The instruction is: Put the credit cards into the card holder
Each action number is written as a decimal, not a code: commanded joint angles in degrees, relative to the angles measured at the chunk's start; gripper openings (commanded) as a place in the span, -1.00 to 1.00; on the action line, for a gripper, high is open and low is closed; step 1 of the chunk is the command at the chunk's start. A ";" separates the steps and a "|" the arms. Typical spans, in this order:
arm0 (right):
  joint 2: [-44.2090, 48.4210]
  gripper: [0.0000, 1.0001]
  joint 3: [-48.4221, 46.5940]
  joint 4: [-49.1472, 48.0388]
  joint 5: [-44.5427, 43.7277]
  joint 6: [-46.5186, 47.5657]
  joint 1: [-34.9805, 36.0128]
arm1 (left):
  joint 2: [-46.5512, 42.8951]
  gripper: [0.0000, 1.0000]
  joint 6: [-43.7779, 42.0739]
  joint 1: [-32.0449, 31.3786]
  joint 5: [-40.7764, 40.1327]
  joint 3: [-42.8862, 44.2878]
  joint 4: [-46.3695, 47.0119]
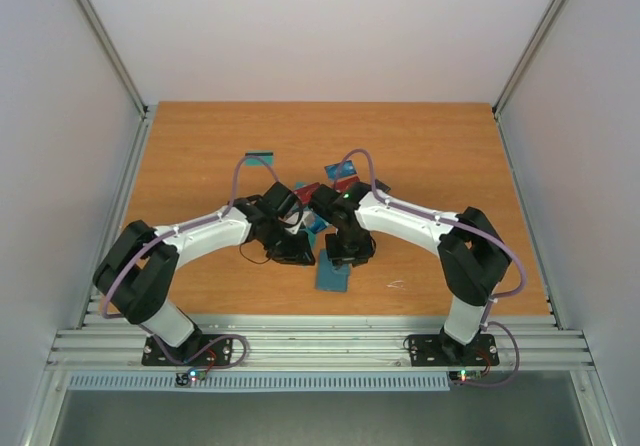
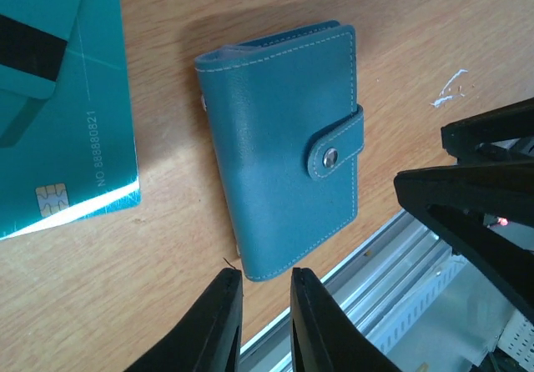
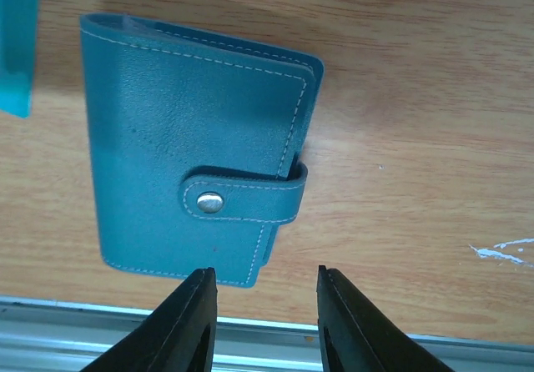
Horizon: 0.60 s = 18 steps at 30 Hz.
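The card holder [image 1: 333,273] is a teal-blue wallet lying closed on the wooden table near the front edge, its snap strap [image 3: 238,198] fastened. My left gripper [image 2: 265,280] hovers just off its near corner, jaws a narrow gap apart with nothing between them. My right gripper [image 3: 265,276] hangs over the wallet's strap-side corner, open and empty. Both grippers [image 1: 292,254] [image 1: 348,256] flank the card holder [image 2: 284,147] [image 3: 192,147]. Credit cards lie behind the arms: teal cards [image 2: 58,97] beside the wallet, another teal card [image 1: 258,157], and a red one [image 1: 340,170].
An aluminium rail [image 3: 83,322] runs along the table's front edge, right below the wallet. The right arm's black links [image 2: 484,197] stand close to the left gripper. A white scuff [image 3: 501,251] marks the wood. Enclosure walls and posts [image 1: 100,36] bound the table.
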State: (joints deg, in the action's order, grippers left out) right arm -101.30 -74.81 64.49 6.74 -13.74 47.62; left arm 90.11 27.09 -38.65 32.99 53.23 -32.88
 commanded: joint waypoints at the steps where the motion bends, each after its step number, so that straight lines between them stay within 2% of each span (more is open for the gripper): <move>1: -1.41 -0.30 -1.84 -0.05 -3.47 -4.00 1.33 | 1.63 -0.64 3.39 -0.17 0.63 -0.89 5.00; 18: -2.07 -0.31 2.81 -10.59 4.32 -7.93 1.33 | 8.30 -0.68 10.55 -0.12 10.18 -4.33 16.45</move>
State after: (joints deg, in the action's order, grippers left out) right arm -103.13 -72.75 56.60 9.37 -19.33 48.49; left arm 96.42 35.92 -38.65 39.40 49.65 -21.50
